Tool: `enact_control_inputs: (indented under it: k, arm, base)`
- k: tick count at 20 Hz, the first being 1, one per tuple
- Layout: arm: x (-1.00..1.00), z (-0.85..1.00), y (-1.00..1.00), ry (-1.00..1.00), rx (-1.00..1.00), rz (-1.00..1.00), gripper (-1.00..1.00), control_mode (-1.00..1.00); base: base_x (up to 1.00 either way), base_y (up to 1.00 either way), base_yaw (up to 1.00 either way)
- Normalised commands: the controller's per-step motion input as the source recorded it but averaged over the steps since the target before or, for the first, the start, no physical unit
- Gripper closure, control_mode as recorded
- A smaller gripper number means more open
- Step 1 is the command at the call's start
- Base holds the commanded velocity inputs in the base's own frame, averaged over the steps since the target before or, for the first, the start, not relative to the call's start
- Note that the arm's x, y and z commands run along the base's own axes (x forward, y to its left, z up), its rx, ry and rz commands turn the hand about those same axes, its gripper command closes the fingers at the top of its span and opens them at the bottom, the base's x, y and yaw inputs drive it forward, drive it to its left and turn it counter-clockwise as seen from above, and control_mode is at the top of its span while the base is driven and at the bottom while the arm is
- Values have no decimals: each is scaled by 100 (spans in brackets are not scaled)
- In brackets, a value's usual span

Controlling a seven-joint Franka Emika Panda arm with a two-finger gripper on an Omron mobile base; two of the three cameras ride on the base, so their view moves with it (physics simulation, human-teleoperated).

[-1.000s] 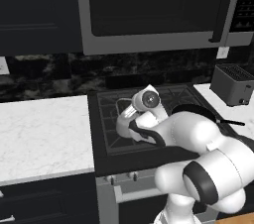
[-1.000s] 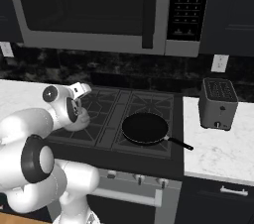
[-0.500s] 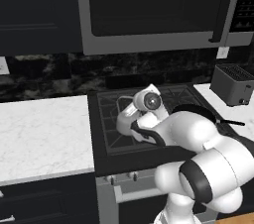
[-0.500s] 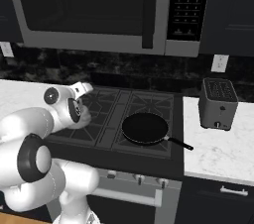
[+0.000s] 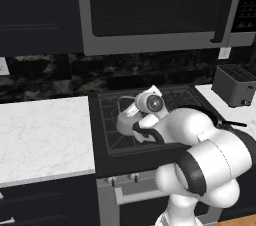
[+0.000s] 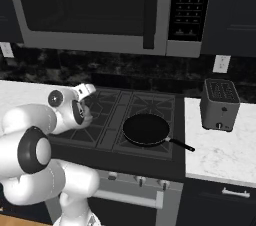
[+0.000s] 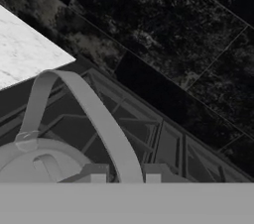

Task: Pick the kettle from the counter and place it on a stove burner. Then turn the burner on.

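The grey kettle (image 5: 125,121) sits low over the front left stove burner (image 5: 112,137), and my arm partly covers it. In the hand view its arched handle (image 7: 84,104) rises from the lid (image 7: 34,161) and runs down between my two fingertips. My gripper (image 7: 125,174) is shut on that handle, one finger (image 7: 96,173) on each side. From the left base view the hand (image 5: 150,104) is over the kettle, at its handle. The black grate (image 7: 163,143) lies beneath, and the white marble counter (image 5: 40,135) is to the left.
A round black frying pan (image 6: 146,129) occupies the front right burner, its handle pointing right. A toaster (image 6: 220,104) stands on the right counter. Stove knobs (image 6: 137,182) line the stove front. A microwave (image 6: 100,10) hangs above the cooktop.
My hand has shifted only very slightly. The kettle stays at the same spot over the front left burner.
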Motion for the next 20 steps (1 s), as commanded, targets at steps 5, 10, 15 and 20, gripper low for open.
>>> enact_control_inputs:
  k: [5,10,15,20]
  arm:
    - [10,-14,0,0,0,0,100,-100]
    - [1,-2,0,0,0,0,-100,-100]
    - [-3,0,0,0,0,0,-100,-100]
    - [-36,0,4,0,0,5,-100,-100]
  base:
    - [0,0,0]
    - [0,0,0]
    - [0,0,0]
    - [0,0,0]
